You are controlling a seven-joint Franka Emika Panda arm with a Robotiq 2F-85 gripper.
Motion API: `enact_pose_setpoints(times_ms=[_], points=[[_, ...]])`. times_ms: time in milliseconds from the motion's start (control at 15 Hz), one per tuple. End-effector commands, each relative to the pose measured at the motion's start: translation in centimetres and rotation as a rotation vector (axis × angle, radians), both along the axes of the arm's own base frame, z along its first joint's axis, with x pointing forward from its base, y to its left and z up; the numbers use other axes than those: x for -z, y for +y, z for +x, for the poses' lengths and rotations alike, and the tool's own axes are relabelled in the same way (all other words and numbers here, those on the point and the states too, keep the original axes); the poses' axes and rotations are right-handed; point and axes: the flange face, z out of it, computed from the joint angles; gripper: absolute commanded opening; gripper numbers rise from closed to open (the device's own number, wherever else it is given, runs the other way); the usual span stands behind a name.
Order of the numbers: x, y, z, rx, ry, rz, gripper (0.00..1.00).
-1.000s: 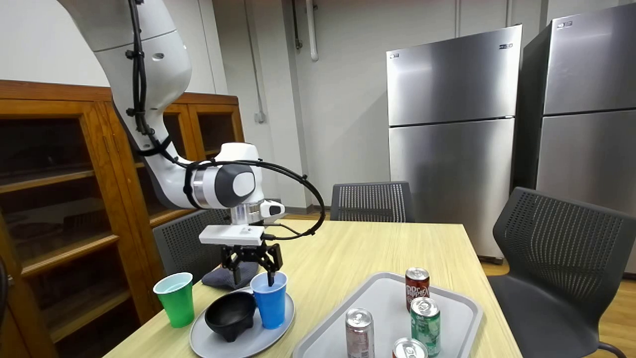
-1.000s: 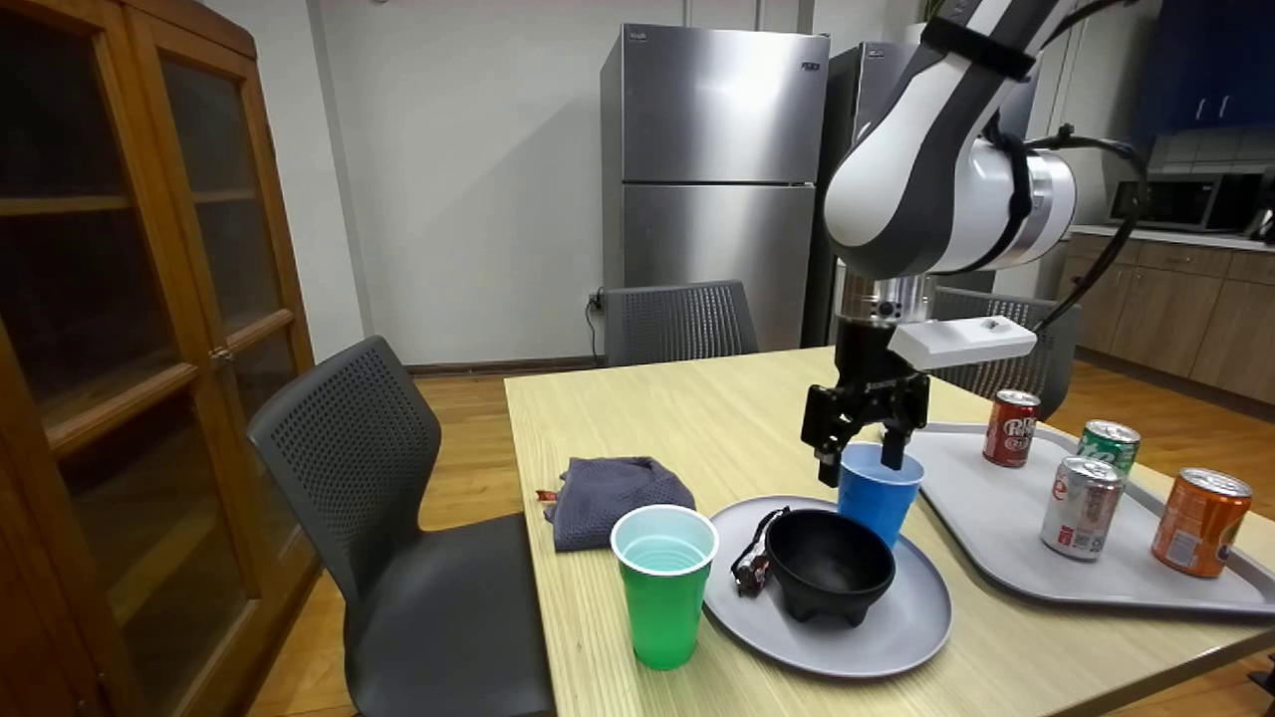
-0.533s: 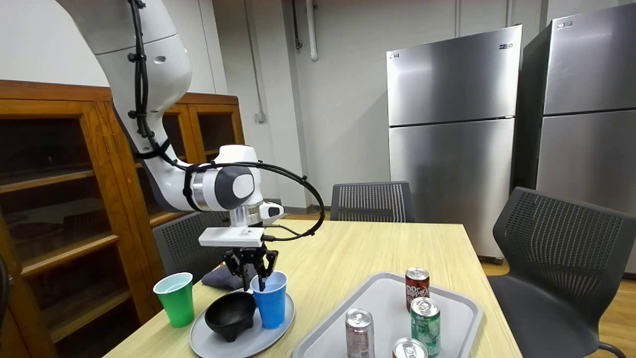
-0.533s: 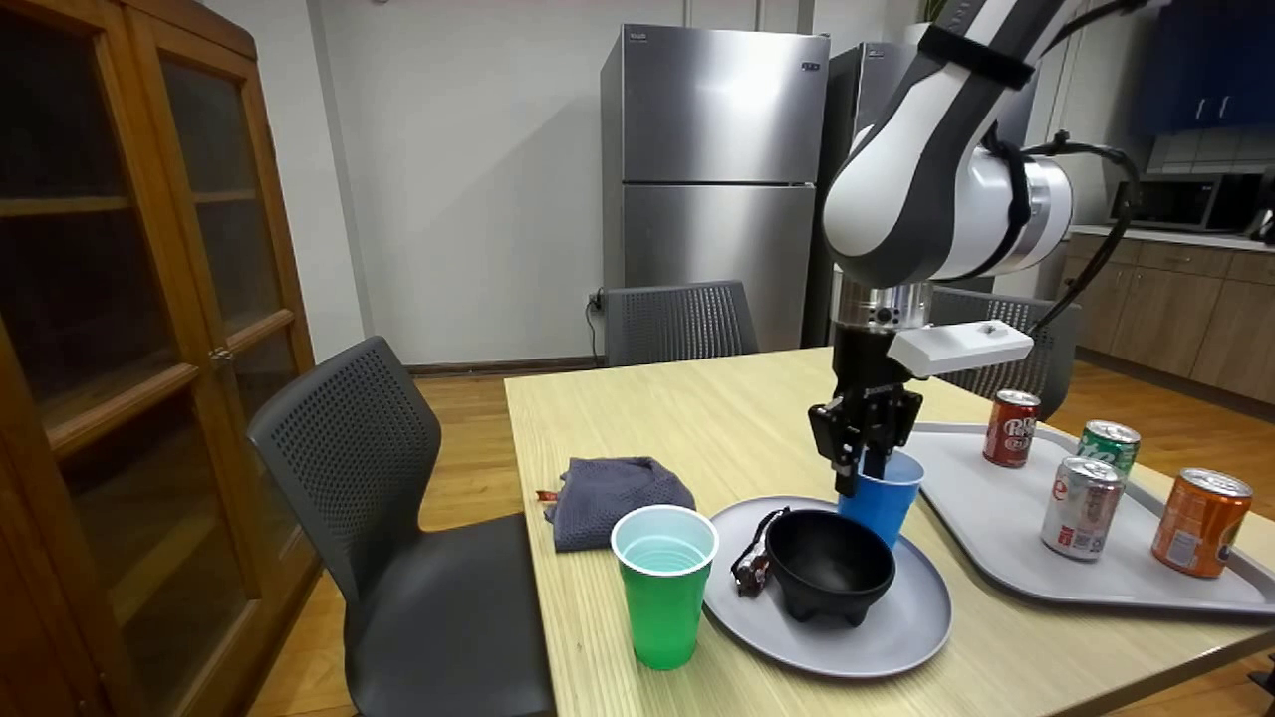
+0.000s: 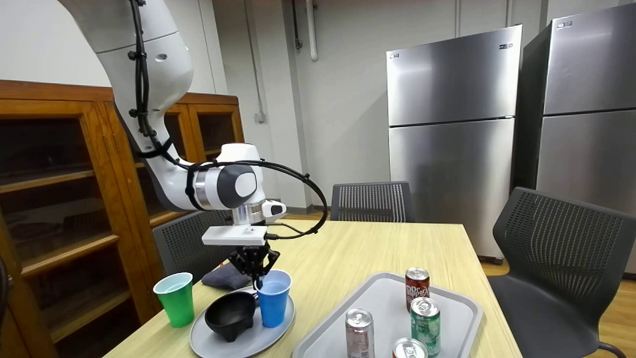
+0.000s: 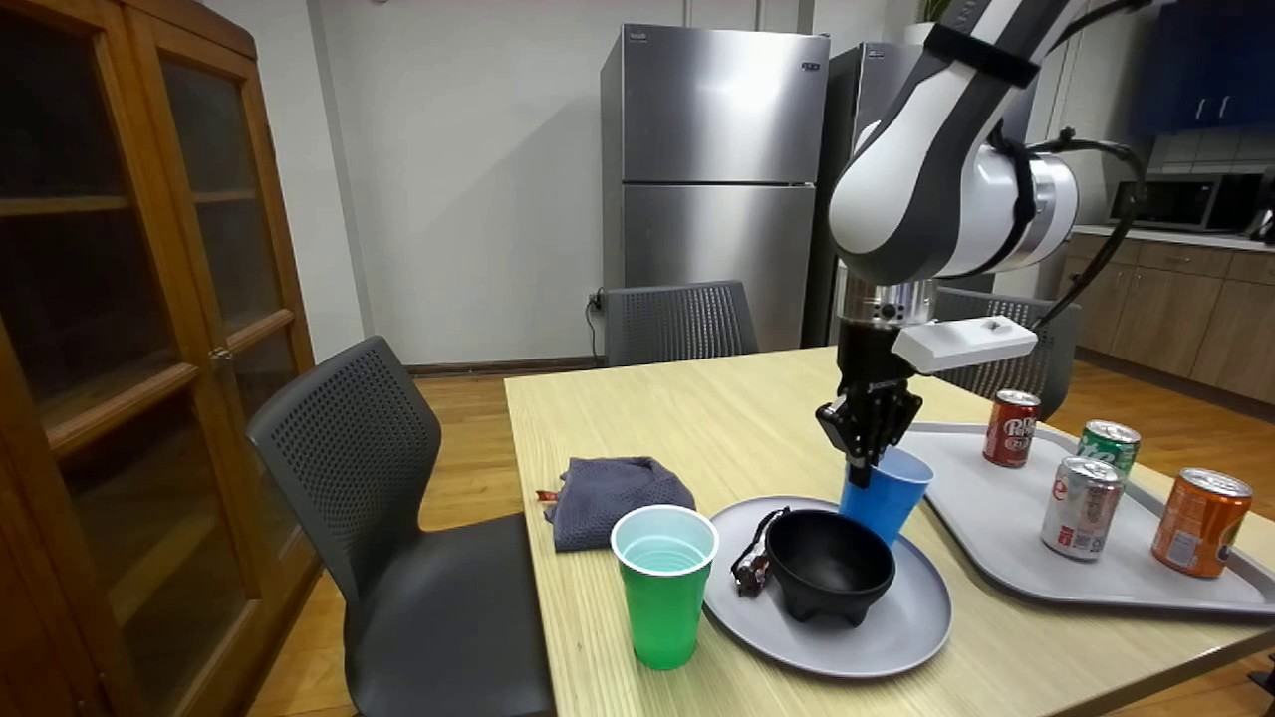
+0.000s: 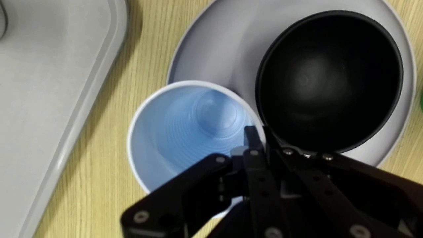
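Blue cup (image 7: 185,135) is at the tray side of the gray plate (image 7: 211,49), just beside the black bowl (image 7: 330,82) on that same plate; tool (image 7: 259,133) is clamped on the cup's wall at the rim, one finger (image 7: 252,137) inside, its mate outside, in the narrow gap between cup and bowl; can't tell if the outer one also touches the bowl; key relation: grip is off-centre, on the bowl-side edge, so in the wrist view nearly all of the cup's mouth lies left of the pinch, toward the gray tray (image 7: 49,115); bowl sits on the opposite side, to the right; cup's long axis is close to vertical, mouth up, seemingly leaning a little with the rim toward the tray; can't confirm whether the base is flat on the plate; in an exterior view the green cup (image 6: 665,607) stands on the tabletop (image 6: 598,617) past the bowl, well apart from the tool; dark cloth (image 6: 620,503) lies near it; cans (image 6: 1082,510) stand on the tray, apart from the grip.
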Motion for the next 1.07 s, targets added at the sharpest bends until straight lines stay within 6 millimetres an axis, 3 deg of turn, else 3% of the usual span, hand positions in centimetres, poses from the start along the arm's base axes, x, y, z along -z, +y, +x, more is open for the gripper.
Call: enact_pose_setpoints(times_ms=[0,400,1000], points=[[-1.9,-0.5,0.2,-0.013,-0.037,-0.006,0.01],[-4.5,-0.5,2.0,-0.067,-0.106,-0.006,0.01],[-6.5,2.7,5.4,-0.263,-0.183,-0.022,0.01]])
